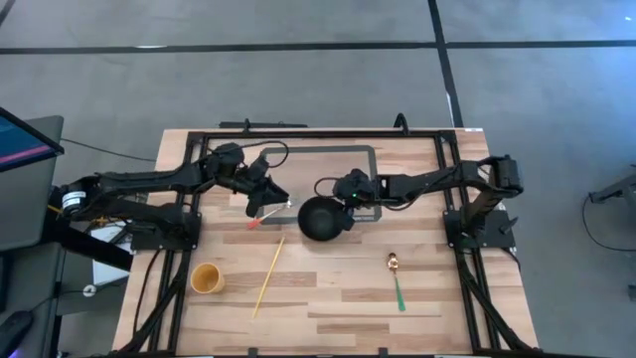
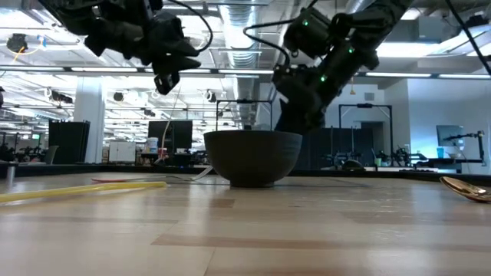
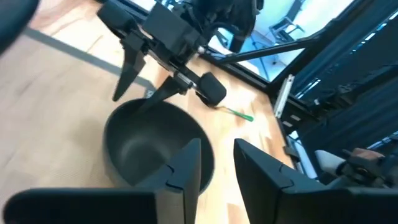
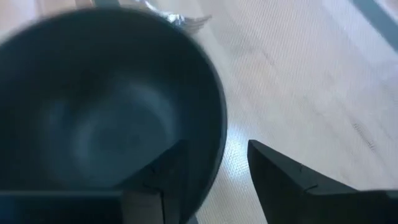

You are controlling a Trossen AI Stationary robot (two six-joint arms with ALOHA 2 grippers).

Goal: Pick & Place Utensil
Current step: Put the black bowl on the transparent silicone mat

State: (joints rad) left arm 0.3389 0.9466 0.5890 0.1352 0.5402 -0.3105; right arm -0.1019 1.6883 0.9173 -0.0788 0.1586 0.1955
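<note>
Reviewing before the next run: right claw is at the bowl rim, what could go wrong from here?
1. The right claw is open and straddles the rim of the black bowl; a shallow pinch could slip or tip the bowl.
2. The left claw hangs close beside the bowl, over the fork; the arms may collide if either moves.
3. Dragging the bowl could push the fork, which lies just beside it.

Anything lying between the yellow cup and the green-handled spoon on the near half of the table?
Yes. In the high view a yellow chopstick lies slanted between the yellow cup and the green-handled spoon. The rest of that stretch is bare wood.
</note>
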